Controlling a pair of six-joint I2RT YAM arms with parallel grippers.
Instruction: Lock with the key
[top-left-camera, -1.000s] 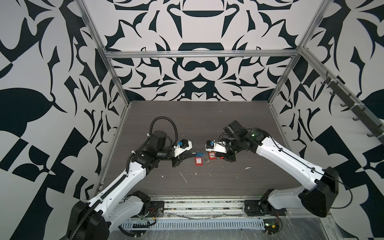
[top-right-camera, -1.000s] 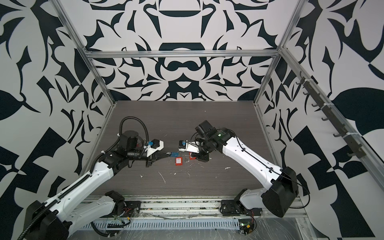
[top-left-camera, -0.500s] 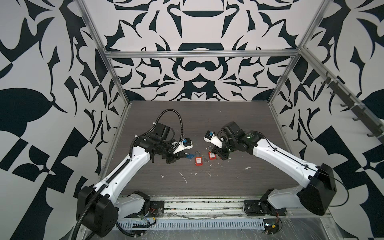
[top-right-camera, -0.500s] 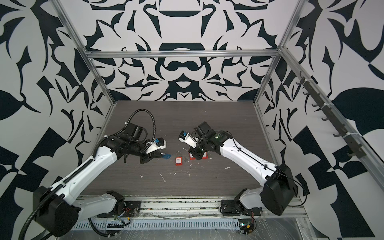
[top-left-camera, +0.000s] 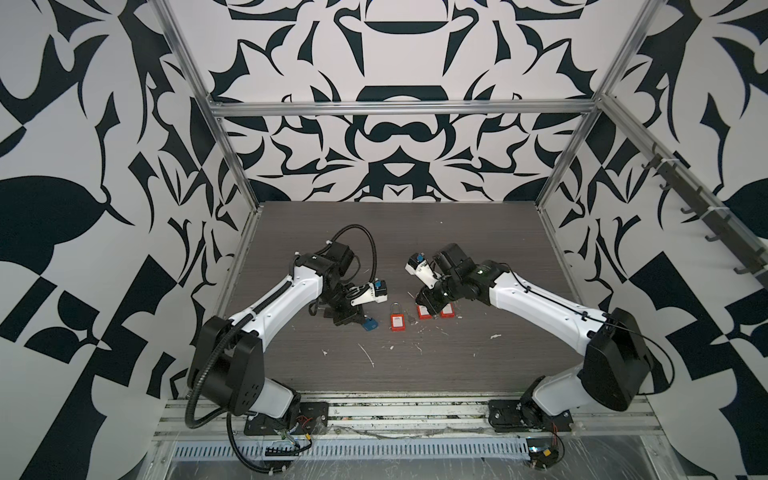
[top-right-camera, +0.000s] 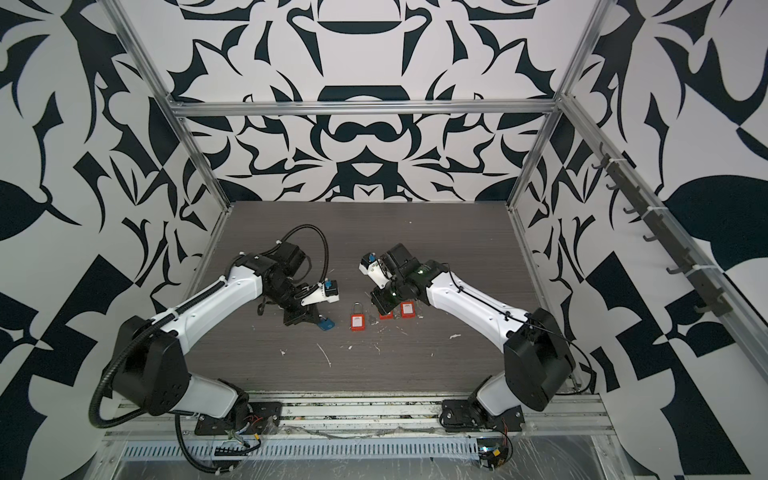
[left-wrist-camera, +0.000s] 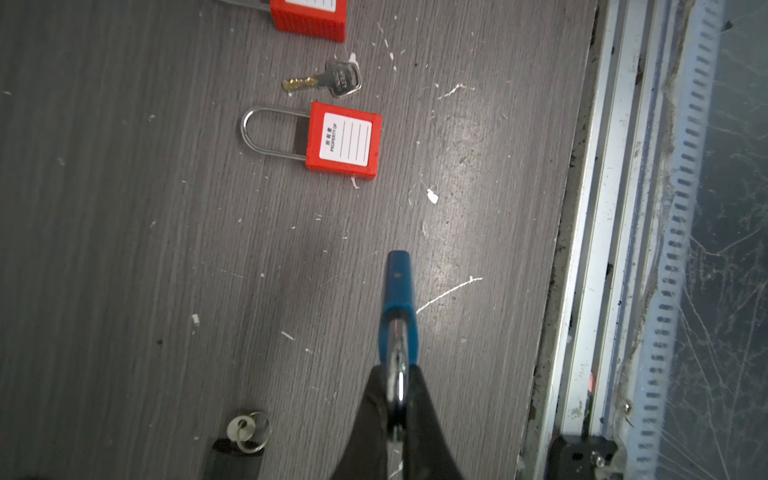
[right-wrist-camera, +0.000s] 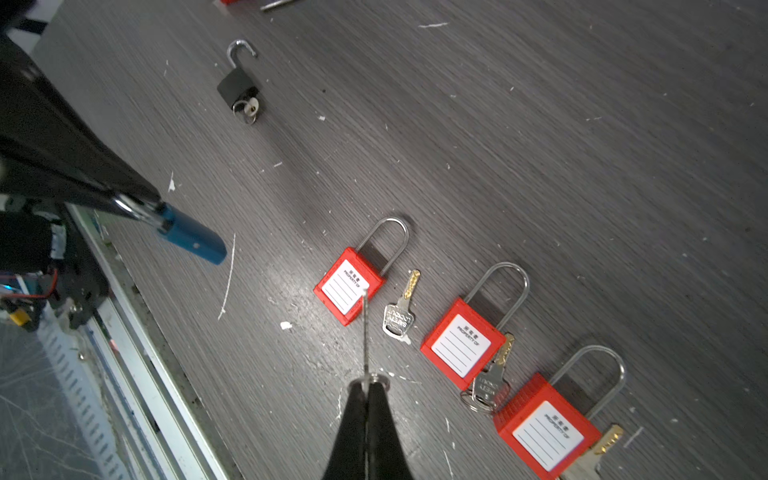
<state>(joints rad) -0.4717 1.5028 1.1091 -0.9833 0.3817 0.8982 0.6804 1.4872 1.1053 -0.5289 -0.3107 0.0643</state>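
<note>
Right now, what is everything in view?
blue padlock: 1, blue, gripped by its shackle.
held key: 1, silver, gripped edge-on.
red padlocks: 3 seen, red, in a row.
loose keys: 3 seen, silver and brass, beside red padlocks.
black padlock: 1, black, shackle open, key inserted, lying apart.
table: 1, grey woodgrain, under all.
left end effector: 1, black, shut on blue padlock.
right end effector: 1, black, shut on held key.

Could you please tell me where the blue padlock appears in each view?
Top view: blue padlock left of centre, by the nearest red padlock.
Top view: blue padlock, same place.
Left wrist: its shackle in the left gripper's jaws.
Right wrist: across that red padlock from the loose key.
Landmark: that red padlock.
</note>
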